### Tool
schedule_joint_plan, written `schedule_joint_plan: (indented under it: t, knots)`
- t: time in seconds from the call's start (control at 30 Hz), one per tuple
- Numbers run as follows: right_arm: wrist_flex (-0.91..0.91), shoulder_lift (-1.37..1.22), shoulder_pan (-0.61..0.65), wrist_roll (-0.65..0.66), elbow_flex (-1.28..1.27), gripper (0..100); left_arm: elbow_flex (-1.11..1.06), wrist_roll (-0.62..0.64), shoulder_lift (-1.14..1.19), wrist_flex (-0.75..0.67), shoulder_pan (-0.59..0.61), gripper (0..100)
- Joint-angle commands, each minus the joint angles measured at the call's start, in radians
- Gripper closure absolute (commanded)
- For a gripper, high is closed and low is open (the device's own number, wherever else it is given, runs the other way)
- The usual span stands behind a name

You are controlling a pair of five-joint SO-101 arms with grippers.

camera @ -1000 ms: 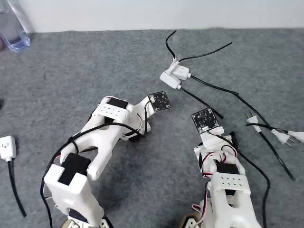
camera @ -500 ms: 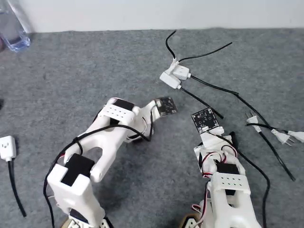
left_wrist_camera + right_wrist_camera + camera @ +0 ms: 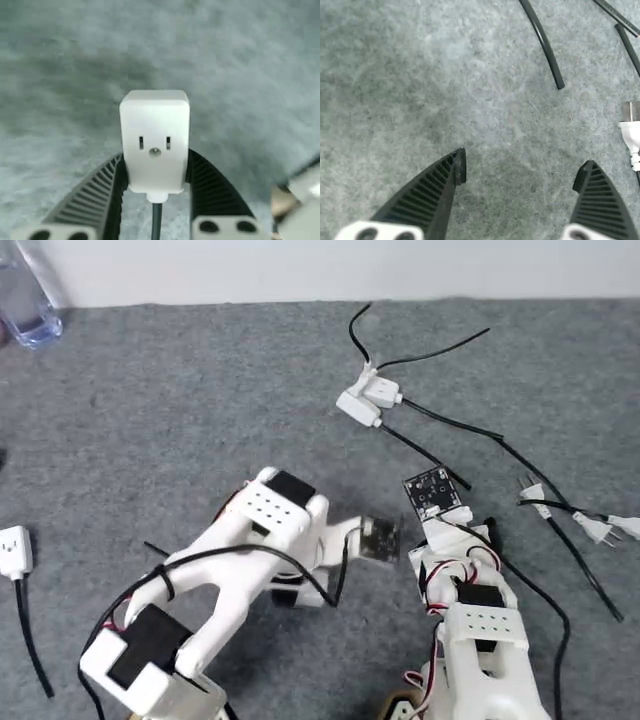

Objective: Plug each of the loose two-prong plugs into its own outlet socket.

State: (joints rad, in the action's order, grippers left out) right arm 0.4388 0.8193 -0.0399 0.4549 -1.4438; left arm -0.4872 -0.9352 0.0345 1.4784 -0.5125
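Soft, even light falls from above on the grey table (image 3: 150, 390). Shadows are faint and soft-edged (darkest just beneath the left arm (image 3: 262, 530)). The white socket (image 3: 155, 140) shows bright, and the table around it is dimmer.

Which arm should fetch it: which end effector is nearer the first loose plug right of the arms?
Right. The open right end effector has the plug just beside one fingertip; the left end effector, shut on an outlet socket, is left of the right arm.
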Motion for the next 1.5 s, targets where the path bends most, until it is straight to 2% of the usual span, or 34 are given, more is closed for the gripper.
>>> schedule_joint_plan:
  t: [0.0,0.1,0.23,0.43,0.87,1.17,1.47]
  knots:
    - [-0.021,0.01,-0.004,-0.008,0.006,66.0,-0.004,-0.029,-0.054,0.034,-0.009,99]
    - [-0.021,0.01,-0.004,-0.008,0.006,66.0,0.005,-0.014,-0.058,0.026,-0.009,98]
    - [-0.021,0.01,-0.004,-0.008,0.006,66.0,0.058,0.129,-0.057,-0.008,-0.005,97]
    - [-0.021,0.01,0.008,-0.008,0.005,66.0,0.091,0.292,-0.058,-0.101,0.058,78]
    - [-0.013,0.012,0.012,0.044,0.0,66.0,0.091,0.299,-0.058,-0.132,0.052,78]
    - [-0.015,0.018,0.012,0.048,-0.006,66.0,0.002,0.325,-0.058,-0.133,-0.054,78]
    - [-0.015,0.018,0.012,0.048,-0.006,66.0,-0.071,0.327,-0.049,-0.275,-0.021,78]
